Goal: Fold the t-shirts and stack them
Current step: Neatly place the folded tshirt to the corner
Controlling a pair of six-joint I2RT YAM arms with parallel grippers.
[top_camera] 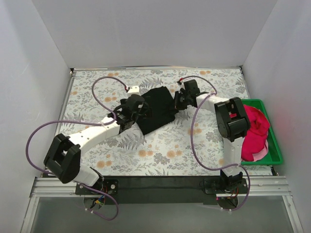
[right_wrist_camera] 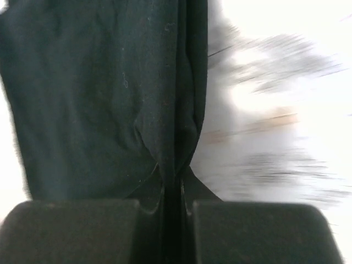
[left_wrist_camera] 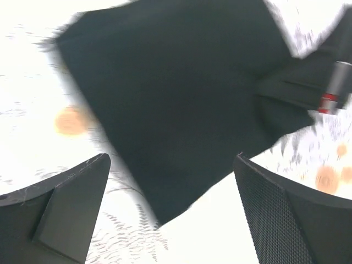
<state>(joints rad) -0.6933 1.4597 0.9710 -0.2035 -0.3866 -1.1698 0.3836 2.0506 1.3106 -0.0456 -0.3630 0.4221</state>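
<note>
The black t-shirt point(top_camera: 158, 110) lies partly folded on the floral table top, between my two grippers. My left gripper point(top_camera: 132, 110) hovers at its left edge. In the left wrist view the left gripper point(left_wrist_camera: 173, 187) stands wide open with nothing between its fingers point(left_wrist_camera: 66, 212), and a corner of the black t-shirt point(left_wrist_camera: 181, 93) lies beyond them. My right gripper point(top_camera: 179, 100) is at the shirt's right edge. Seen from the right wrist, the right gripper point(right_wrist_camera: 176, 187) is shut on a pinched fold of the black t-shirt point(right_wrist_camera: 99, 110). The pinkish-red t-shirt point(top_camera: 255, 130) lies bunched in the crate.
A green plastic crate point(top_camera: 275, 143) stands at the table's right edge, beside the right arm. The floral table top point(top_camera: 160, 155) is closed in by white walls at the back and on both sides. Purple cables loop over both arms.
</note>
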